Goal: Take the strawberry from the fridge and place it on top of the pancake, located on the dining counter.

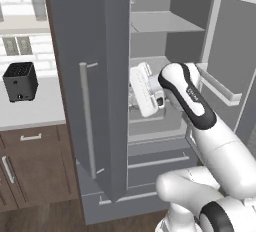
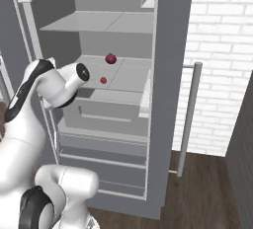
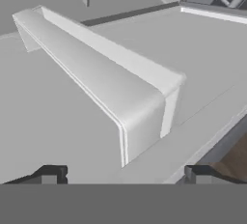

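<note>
Pushing left fridge door wider from its inner side; fingers (image 3: 48,175) spread, empty; strawberry (image 2: 103,80) on shelf near maroon fruit (image 2: 111,58).

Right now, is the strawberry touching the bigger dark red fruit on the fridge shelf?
Apart. The right base view shows the strawberry nearer the shelf's front and the dark red fruit further back, with bare grey shelf plainly between them.

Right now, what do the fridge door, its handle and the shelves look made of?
Fridge door: matte grey, probably painted metal; flat, no glare or reflections.
Handle: thin round bar in lighter grey, perhaps brushed metal; a faint highlight runs along it.
Shelves: pale grey opaque slabs, plastic or coated metal; nothing shows through them. As it's rendered, all three are guesses from colour and sheen.
</note>
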Robot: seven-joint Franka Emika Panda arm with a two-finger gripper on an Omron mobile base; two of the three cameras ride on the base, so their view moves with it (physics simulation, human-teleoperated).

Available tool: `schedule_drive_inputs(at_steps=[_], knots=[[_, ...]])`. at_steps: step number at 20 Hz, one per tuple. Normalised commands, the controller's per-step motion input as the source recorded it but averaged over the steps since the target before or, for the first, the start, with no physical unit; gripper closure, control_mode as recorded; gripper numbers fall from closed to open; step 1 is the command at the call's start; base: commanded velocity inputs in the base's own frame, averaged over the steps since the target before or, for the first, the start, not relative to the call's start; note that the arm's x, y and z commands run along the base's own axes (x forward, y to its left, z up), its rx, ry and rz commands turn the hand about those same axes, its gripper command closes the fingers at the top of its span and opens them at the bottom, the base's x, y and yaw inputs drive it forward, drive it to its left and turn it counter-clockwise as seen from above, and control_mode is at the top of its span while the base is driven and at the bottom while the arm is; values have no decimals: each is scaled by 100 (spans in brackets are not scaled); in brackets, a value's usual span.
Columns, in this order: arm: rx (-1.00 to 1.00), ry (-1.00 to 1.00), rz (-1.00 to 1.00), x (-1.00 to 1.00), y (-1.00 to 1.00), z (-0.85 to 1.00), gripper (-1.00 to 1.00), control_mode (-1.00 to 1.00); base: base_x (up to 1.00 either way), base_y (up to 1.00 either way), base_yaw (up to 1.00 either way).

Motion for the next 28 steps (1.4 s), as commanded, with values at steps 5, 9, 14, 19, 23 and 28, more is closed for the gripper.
schedule_drive_inputs(at_steps=[5,9,14,19,23,28], knots=[[0,0,2,-14,71,-5,-100,-100,0,0,0],[-1,0,0,-11,67,-2,-100,-100,0,0,0],[0,0,0,-5,52,0,-100,-100,0,0,0],[-1,0,0,0,51,0,-100,-100,0,0,0],[0,0,-1,-4,25,0,-100,-100,0,0,0],[0,0,-3,-24,-5,11,-100,-100,0,0,0]])
